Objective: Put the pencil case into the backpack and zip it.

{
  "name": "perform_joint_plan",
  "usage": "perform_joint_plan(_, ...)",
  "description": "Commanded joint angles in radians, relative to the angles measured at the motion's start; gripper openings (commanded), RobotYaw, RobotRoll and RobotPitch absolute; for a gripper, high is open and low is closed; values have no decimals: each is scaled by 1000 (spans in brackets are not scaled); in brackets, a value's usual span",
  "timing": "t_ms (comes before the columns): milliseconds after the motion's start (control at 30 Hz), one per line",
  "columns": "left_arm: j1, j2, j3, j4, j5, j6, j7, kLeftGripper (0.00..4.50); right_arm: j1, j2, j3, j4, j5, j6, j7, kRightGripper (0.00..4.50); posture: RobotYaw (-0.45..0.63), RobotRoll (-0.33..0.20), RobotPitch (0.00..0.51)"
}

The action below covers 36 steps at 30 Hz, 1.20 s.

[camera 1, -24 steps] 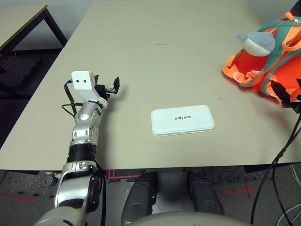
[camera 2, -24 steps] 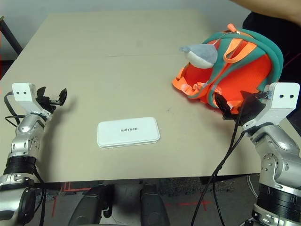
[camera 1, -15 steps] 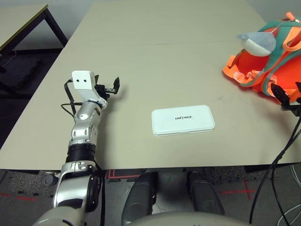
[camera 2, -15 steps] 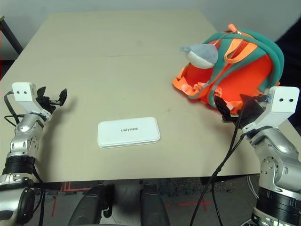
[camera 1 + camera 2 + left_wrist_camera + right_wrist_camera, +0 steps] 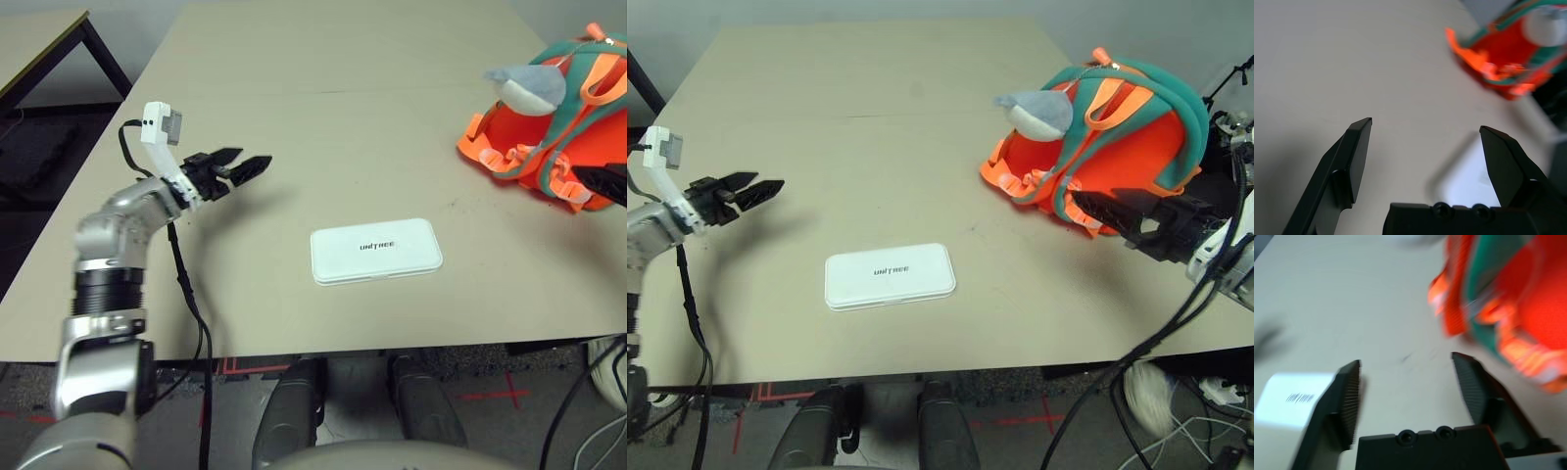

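Both hands (image 5: 770, 184) (image 5: 1406, 357) were spread, empty; case (image 5: 890, 276) (white, UNITREE) lay nr table's (image 5: 872, 166) front edge.

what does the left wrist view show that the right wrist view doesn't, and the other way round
Only the left wrist view: the left gripper's two black fingers, standing open.

Only the right wrist view: the right gripper's two black fingers, also open, and the dark lettering on the flat white rounded case.

Both: the flat white case lying on the pale tabletop, and part of the teal and orange backpack with its orange straps.
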<state>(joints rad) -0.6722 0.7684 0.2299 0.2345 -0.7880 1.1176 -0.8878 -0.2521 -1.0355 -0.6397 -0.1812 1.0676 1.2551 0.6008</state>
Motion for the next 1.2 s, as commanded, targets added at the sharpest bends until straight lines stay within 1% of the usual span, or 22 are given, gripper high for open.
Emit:
perform_joint_plan(33,12,41,-44,-6,-91,226,-89,4500,4,-12,115,-47,41,90,33,2798,60,0,139)
perform_joint_plan(100,26,41,-64,-13,-114,292,-109,4500,-8,6,171,-69,39,108,23,2134,55,0,144)
perform_joint_plan(133,41,28,-72,-20,-128,332,-106,4500,-13,22,208,-78,26,103,16,1796,53,0,145)
perform_joint_plan(167,54,15,-80,-24,-136,366,-101,4500,-20,34,240,-84,13,101,10,1554,52,0,147)
perform_joint_plan(267,102,-2,-121,-62,-136,376,-108,4500,-41,50,329,-84,-28,109,-10,581,54,0,153)
perform_joint_plan(333,126,-26,-145,-68,-124,369,-98,4500,-59,69,389,-72,-77,84,-21,19,55,0,158)
perform_joint_plan(400,138,-50,-164,-64,-114,362,-87,4500,-77,81,444,-57,-125,65,-24,19,55,0,160)
perform_joint_plan(500,138,-86,-164,-46,-99,348,-67,4500,-97,93,490,-49,-175,42,-17,19,53,0,161)
perform_joint_plan(667,151,-164,-166,-34,-80,329,-20,4500,-157,146,573,-29,-269,19,-50,19,42,0,163)
perform_joint_plan(733,157,-180,-174,-43,-71,327,-7,4500,-175,165,599,-28,-303,16,-61,19,39,0,165)
perform_joint_plan(900,154,-188,-170,-50,-56,334,18,4500,-190,177,668,-30,-389,-26,-51,19,35,0,167)
perform_joint_plan(1100,128,-157,-138,-37,-56,355,38,4500,-187,204,682,-30,-432,-24,-46,19,46,0,173)
perform_joint_plan(1200,126,-151,-143,-20,-39,339,48,4500,-187,214,698,-32,-456,-29,-43,19,48,0,172)
